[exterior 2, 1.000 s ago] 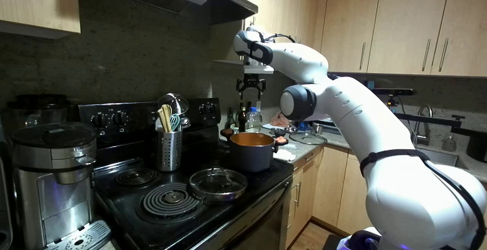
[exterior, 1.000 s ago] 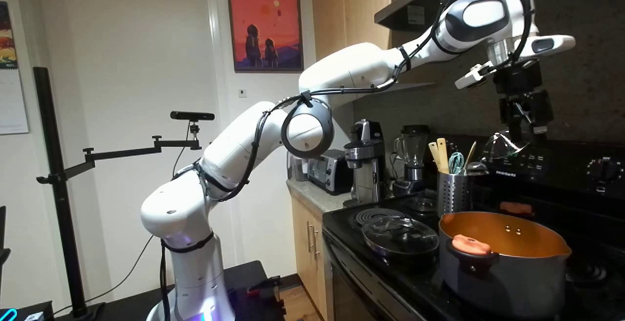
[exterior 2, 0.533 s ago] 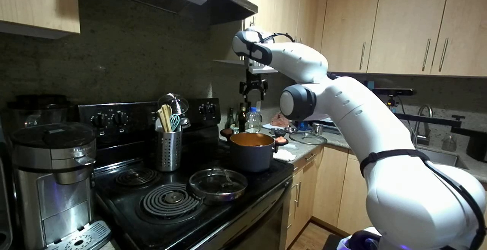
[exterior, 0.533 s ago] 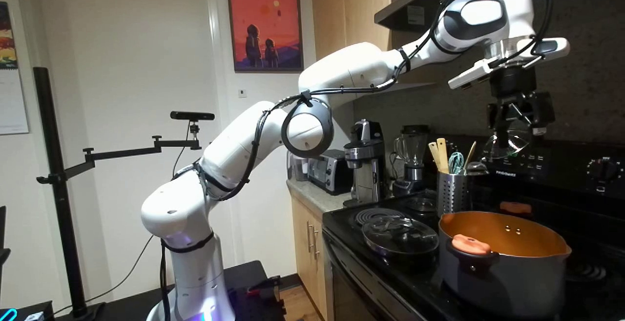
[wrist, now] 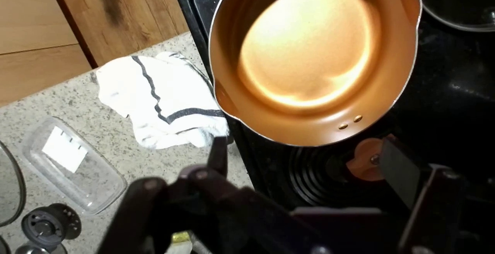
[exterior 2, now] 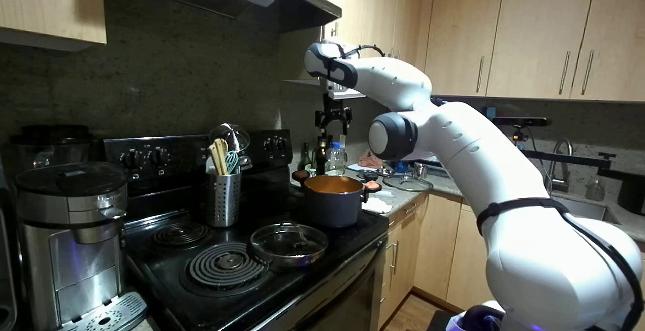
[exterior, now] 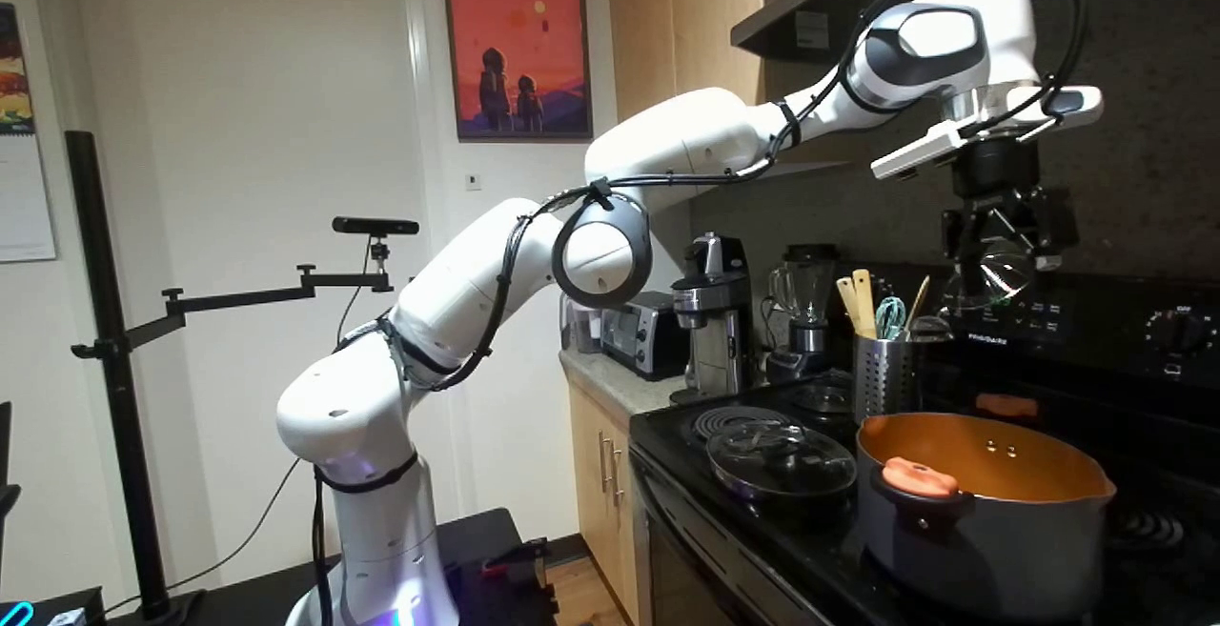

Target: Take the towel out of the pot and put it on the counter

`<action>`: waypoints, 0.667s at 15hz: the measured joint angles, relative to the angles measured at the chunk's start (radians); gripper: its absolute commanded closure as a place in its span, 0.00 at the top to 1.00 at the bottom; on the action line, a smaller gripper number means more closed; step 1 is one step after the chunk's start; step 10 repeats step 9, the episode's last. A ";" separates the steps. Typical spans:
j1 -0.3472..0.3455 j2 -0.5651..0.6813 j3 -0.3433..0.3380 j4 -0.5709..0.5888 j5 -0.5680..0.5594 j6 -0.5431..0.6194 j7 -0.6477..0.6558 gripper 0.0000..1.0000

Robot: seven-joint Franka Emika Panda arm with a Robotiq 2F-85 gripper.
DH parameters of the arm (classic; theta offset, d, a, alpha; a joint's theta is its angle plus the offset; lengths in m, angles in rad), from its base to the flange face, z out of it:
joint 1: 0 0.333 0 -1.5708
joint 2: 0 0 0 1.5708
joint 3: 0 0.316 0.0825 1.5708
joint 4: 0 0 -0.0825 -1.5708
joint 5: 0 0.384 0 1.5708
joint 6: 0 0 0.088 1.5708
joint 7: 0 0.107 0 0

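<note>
Hand (wrist: 305,149) spread, fingers well apart, nothing pinched: it hangs higher than the pot (wrist: 313,49), whose coppery inside shows no cloth. The white towel (wrist: 174,87) lies bunched on the speckled surface (wrist: 112,138), just beside the pot, so I judge the task all but done. That cloth should be light, soft and limp, not slippery, with nothing to break; if it needs shifting, take the bunched folds beside its dark stripe, since a flat part would offer little to pinch. Loose ends would likely trail, so lift well before going sideways. Mind the edges: one side reaches the black stove (wrist: 267,165), and a corner comes to the surface's front edge; whether it hangs over, I cannot tell. Between the towel and the plastic box (wrist: 94,178) lies, I think, the easiest room for setting down. Bottles (exterior 2: 321,159) stand beyond the pot in an exterior view, and the hood (exterior 2: 292,8) juts out overhead, so keep any lift away from both.
</note>
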 measured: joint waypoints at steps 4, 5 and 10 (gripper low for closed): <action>0.008 0.025 0.000 -0.001 -0.003 -0.005 0.000 1.00; 0.008 0.030 0.000 -0.001 -0.003 -0.004 0.001 1.00; 0.007 0.034 0.000 0.001 -0.003 -0.003 0.001 1.00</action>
